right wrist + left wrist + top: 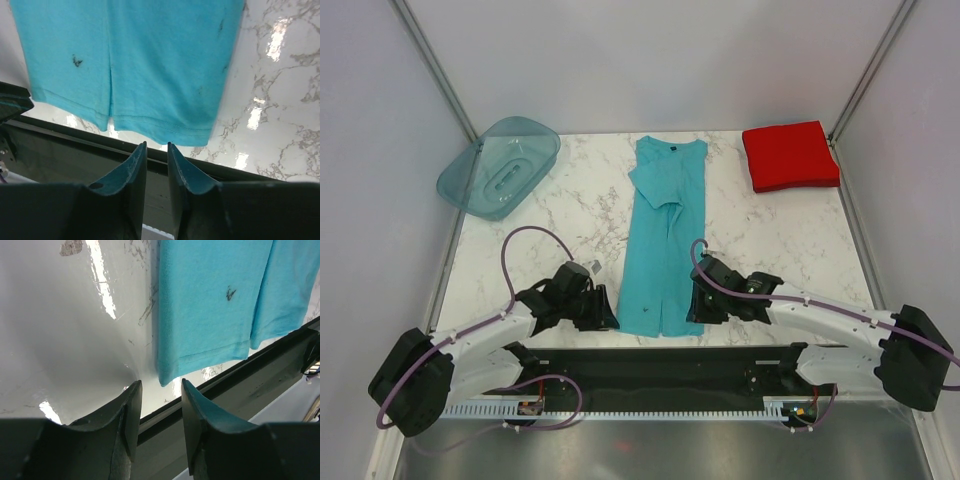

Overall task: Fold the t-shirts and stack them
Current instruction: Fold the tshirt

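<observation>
**While parked at the teal hem: both tools empty**

Left tool (604,312): jaws about half apart, nothing between. Just beside the near-left hem corner of the teal t-shirt (665,235). In the left wrist view, corner just beyond the fingertips, in line with the gap, no contact visible.

Right tool (694,305): jaws only a narrow slit apart, nothing gripped. Just beside the near-right end of the same hem. In the right wrist view, hem edge just past the fingertips, clear of them.

Both sets of fingertips over the marble just inside the near table edge.

Teal t-shirt flat on the table (570,200), collar far, hem near, sides folded in to a long strip, between the two tools.

Red t-shirt (790,156) a folded square at the far-right corner, well apart from both tools.

Translucent tray (500,165) at far left.
</observation>
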